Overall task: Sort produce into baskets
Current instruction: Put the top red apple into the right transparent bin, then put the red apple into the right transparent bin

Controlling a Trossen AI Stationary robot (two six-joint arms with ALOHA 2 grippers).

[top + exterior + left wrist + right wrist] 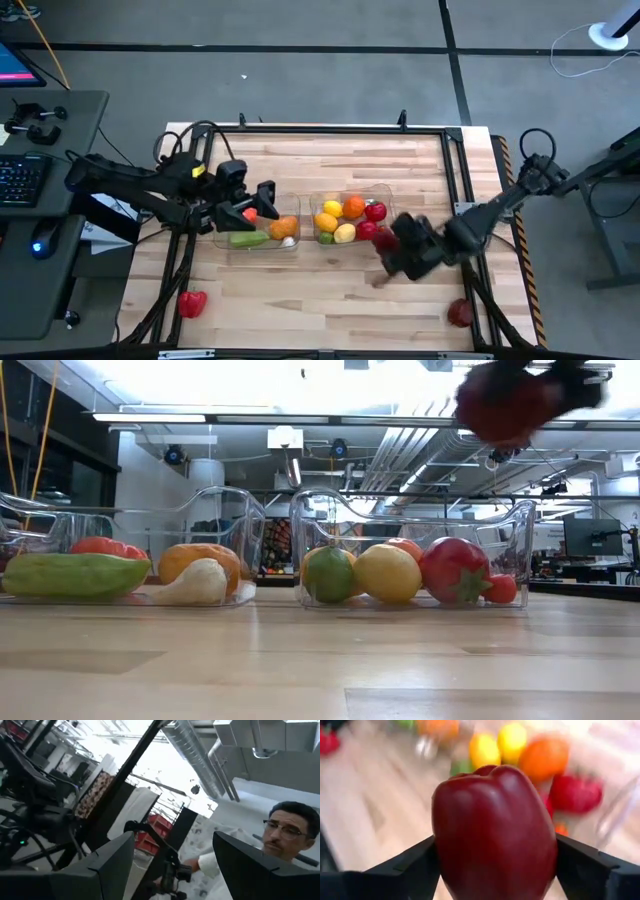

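Two clear baskets stand side by side mid-table. The left basket (pixel 232 243) holds a green vegetable (pixel 75 575), an orange piece (pixel 200 560), a white piece (pixel 200 585) and a red one. The right basket (pixel 383 190) holds yellow, orange, green and red produce (pixel 455 570). My left gripper (pixel 268 198) hangs open over the left basket, pointing upward with nothing between its fingers (pixel 115 862). My right gripper (pixel 392 255) is opening around a dark maroon pepper (pixel 495 830) just off the right basket's near right corner. My right gripper has the maroon pepper between its two fingers, one finger (pixel 410 870) on each of two opposite sides (pixel 442 850). The fingers slant downward from the table's right side. The pepper is lifted well clear of the table (pixel 510 405).
A red pepper (pixel 190 302) lies near the table's front left. Another red piece (pixel 460 313) lies near the front right corner. Black rails (pixel 455 180) border the wooden top. A person (pixel 285 832) shows in the room beyond the table in the left wrist view.
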